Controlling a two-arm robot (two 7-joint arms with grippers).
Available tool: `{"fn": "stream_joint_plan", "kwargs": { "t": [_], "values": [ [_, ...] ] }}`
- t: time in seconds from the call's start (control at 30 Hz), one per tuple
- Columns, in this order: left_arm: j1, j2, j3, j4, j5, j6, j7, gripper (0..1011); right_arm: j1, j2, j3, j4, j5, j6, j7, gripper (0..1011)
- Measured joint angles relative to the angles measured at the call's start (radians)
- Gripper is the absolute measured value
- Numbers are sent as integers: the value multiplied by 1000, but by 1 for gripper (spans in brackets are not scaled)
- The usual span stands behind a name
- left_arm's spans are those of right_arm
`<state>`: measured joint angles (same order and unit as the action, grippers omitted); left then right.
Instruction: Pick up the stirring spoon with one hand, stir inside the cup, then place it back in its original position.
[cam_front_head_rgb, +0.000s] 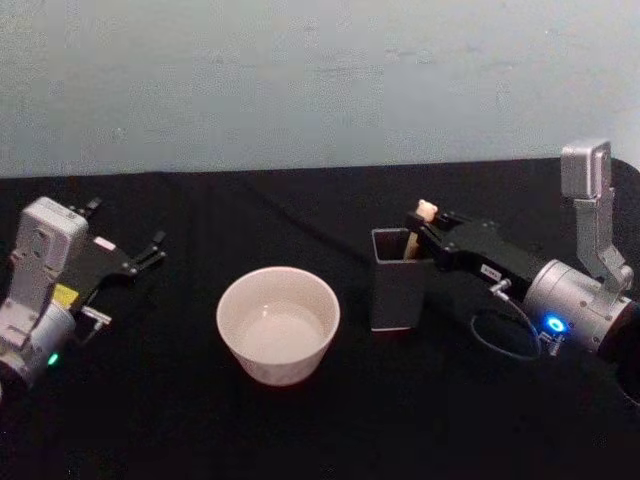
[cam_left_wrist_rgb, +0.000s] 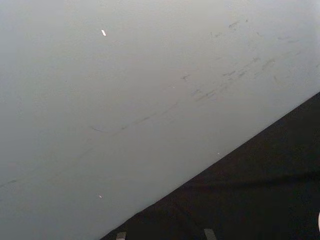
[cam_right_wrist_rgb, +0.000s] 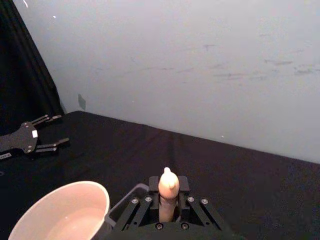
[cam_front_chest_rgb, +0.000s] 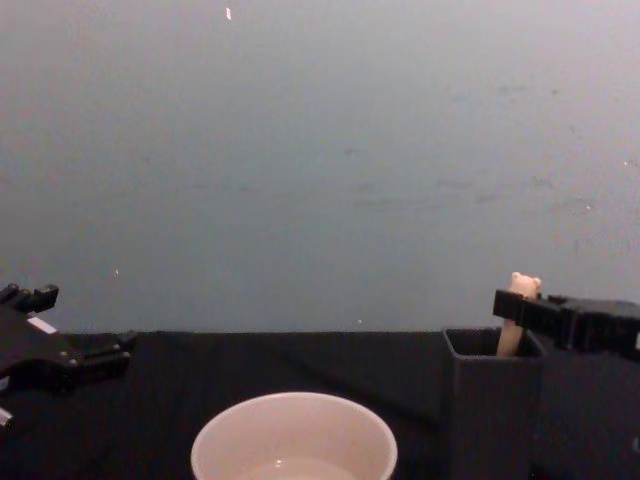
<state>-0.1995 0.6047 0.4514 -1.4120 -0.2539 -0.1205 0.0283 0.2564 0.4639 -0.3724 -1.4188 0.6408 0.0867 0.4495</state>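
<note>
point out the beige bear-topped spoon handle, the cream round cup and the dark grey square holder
beige bear-topped spoon handle (cam_right_wrist_rgb: 168, 192), right wrist view, on the handle's upper shaft
cream round cup (cam_front_head_rgb: 229, 322), head view, on its left outer wall
dark grey square holder (cam_front_chest_rgb: 490, 420), chest view, on its front wall

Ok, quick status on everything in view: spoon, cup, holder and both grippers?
stirring spoon: upright in the holder, handle pinched by the right gripper.
cup: upright on the table, left of the holder, no spoon in it.
holder: upright, spoon inside.
right gripper: shut on the spoon's handle.
left gripper: open, idle at the table's left.
</note>
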Motion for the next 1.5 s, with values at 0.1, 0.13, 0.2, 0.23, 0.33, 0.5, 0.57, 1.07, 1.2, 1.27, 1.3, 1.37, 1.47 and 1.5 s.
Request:
{"fn": "stream_joint_plan", "kwargs": {
  "t": [0.1, 0.13, 0.2, 0.23, 0.33, 0.5, 0.57, 1.07, 1.2, 1.27, 1.3, 1.37, 1.47, 1.5],
  "values": [
    [0, 0, 0, 0, 0, 0, 0, 1002, -2, 0, 3, -5, -4, -7, -3, 218],
    [0, 0, 0, 0, 0, 0, 0, 1001, -2, -1, 3, -6, -5, -8, -4, 218],
    [0, 0, 0, 0, 0, 0, 0, 1001, -3, -1, 4, -7, -6, -11, -6, 218],
    [0, 0, 0, 0, 0, 0, 0, 1001, -3, -2, 5, -8, -7, -11, -7, 218],
    [0, 0, 0, 0, 0, 0, 0, 1001, -4, -4, 7, -9, -7, -13, -8, 218],
    [0, 0, 0, 0, 0, 0, 0, 1001, -4, -4, 7, -9, -7, -13, -8, 218],
    [0, 0, 0, 0, 0, 0, 0, 1001, -4, -4, 7, -9, -7, -13, -8, 218],
    [0, 0, 0, 0, 0, 0, 0, 1001, -3, -3, 6, -8, -8, -13, -8, 348],
    [0, 0, 0, 0, 0, 0, 0, 1001, -3, -3, 6, -8, -8, -12, -8, 448],
    [0, 0, 0, 0, 0, 0, 0, 1001, -3, -3, 6, -8, -8, -12, -7, 503],
    [0, 0, 0, 0, 0, 0, 0, 1002, -3, -3, 6, -8, -8, -12, -7, 547],
    [0, 0, 0, 0, 0, 0, 0, 1001, -3, -3, 6, -8, -8, -12, -7, 620],
    [0, 0, 0, 0, 0, 0, 0, 1001, -3, -3, 6, -8, -8, -12, -7, 705],
    [0, 0, 0, 0, 0, 0, 0, 1002, -3, -3, 6, -8, -8, -12, -7, 726]
  ]
}}
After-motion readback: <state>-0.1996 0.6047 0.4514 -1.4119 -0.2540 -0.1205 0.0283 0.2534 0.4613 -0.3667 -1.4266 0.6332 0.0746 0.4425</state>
